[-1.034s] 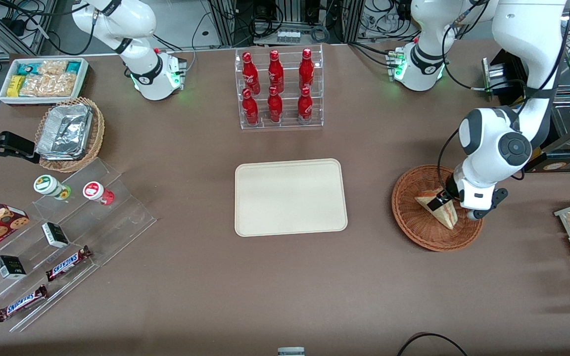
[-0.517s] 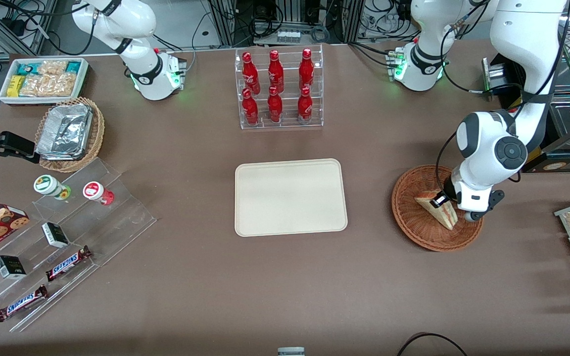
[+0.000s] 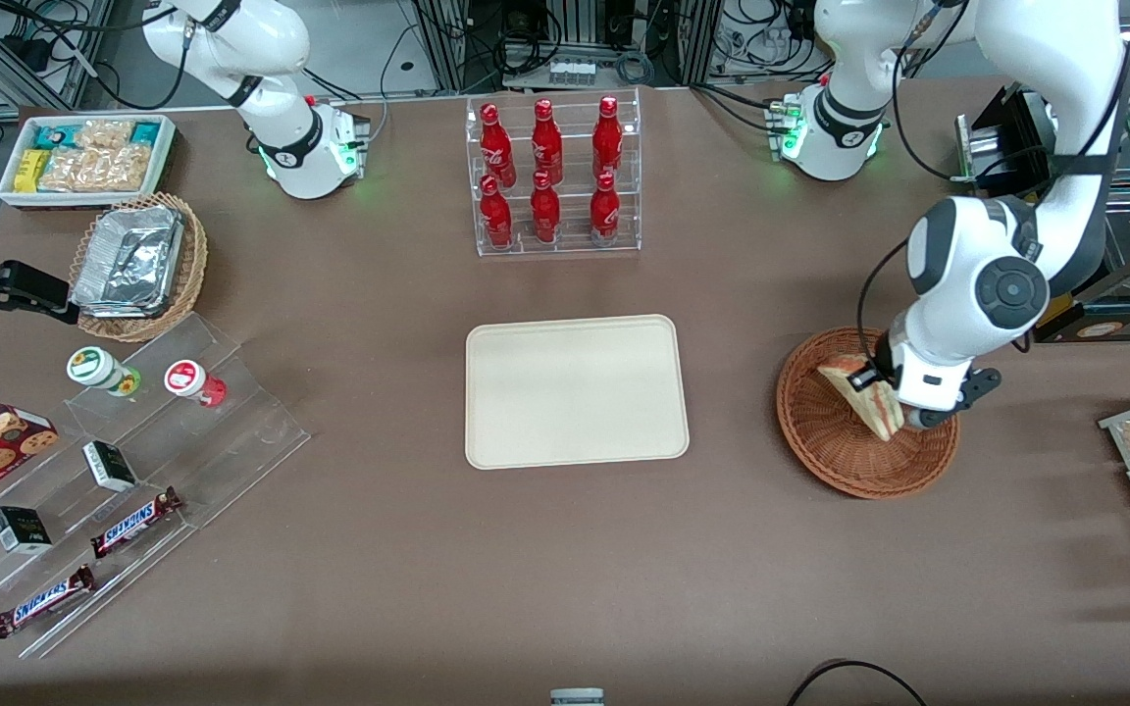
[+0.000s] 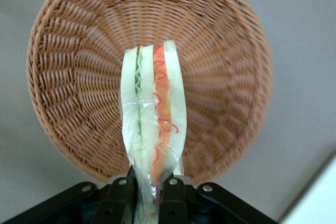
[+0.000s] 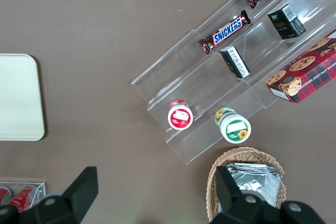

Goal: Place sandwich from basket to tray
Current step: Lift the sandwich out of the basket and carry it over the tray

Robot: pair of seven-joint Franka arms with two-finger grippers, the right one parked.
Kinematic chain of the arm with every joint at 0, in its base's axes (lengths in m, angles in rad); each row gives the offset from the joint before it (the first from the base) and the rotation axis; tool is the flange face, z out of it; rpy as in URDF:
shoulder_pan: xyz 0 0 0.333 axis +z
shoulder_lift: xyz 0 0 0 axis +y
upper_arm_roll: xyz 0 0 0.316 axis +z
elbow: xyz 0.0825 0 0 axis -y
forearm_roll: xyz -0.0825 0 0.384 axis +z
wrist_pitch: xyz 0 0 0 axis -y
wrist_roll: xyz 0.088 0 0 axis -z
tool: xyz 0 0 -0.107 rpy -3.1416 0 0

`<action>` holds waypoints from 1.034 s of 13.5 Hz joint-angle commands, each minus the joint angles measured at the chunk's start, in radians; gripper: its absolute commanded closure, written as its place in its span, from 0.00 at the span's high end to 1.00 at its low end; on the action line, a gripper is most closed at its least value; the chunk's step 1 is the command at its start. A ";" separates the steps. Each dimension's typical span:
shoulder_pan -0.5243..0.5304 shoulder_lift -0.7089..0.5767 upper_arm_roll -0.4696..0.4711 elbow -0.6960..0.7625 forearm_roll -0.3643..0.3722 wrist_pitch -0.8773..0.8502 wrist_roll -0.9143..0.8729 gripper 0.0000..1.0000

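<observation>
Gripper point(image 4: 148, 190) clamped on sandwich point(image 4: 152, 124), held above basket point(image 3: 825, 441), clear of weave. Tray point(image 3: 575, 390) mid-table on brown surface point(image 3: 526, 569); cabling and racks at table's back edge.

Overhead front view; close downward wrist views

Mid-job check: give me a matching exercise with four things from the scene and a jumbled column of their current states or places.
Things:
1. left arm's gripper
2. triangular pale-bread sandwich
3. round reddish-brown wicker basket
4. flat cream-beige rectangular tray

States:
A. bare, at the table's middle
B. pinched and held above the wicker
C. shut on the wedge
D. on the table under the raised wedge, nothing in it

Pairs: 1-C, 2-B, 3-D, 4-A
</observation>
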 commanded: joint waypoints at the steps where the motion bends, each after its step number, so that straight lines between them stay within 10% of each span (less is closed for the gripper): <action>1: -0.003 0.005 -0.082 0.082 0.019 -0.087 0.029 0.00; 14: -0.153 0.348 -0.390 0.436 0.130 -0.089 -0.036 0.00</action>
